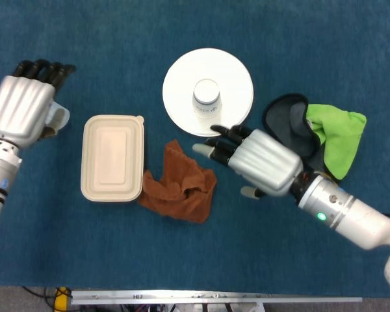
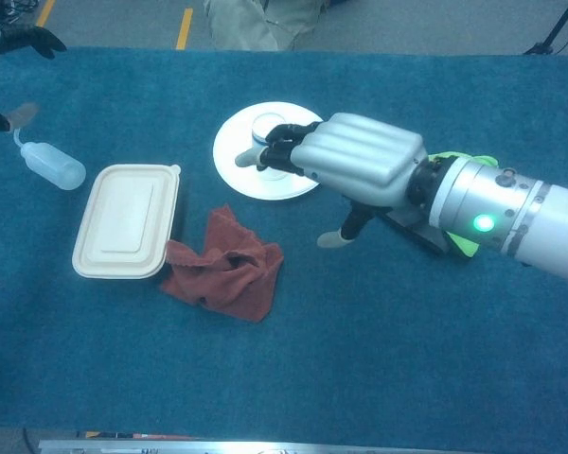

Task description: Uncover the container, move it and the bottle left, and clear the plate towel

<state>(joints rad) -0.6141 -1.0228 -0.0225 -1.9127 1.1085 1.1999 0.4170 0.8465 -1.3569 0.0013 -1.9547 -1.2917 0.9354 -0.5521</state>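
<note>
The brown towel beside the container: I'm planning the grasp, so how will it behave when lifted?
The brown towel lies crumpled in soft folds, so it will probably drape and sag, not hold shape. It looks light for its size. One edge touches the container, so dragging it may nudge that slightly.

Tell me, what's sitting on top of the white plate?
A small white cup stands in the middle of the white plate, upside down by the look of it. Whatever might be under the cup is hidden.

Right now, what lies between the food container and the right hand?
The crumpled brown towel lies between the container and the right hand, its edge touching the container; the head view shows it best.
</note>
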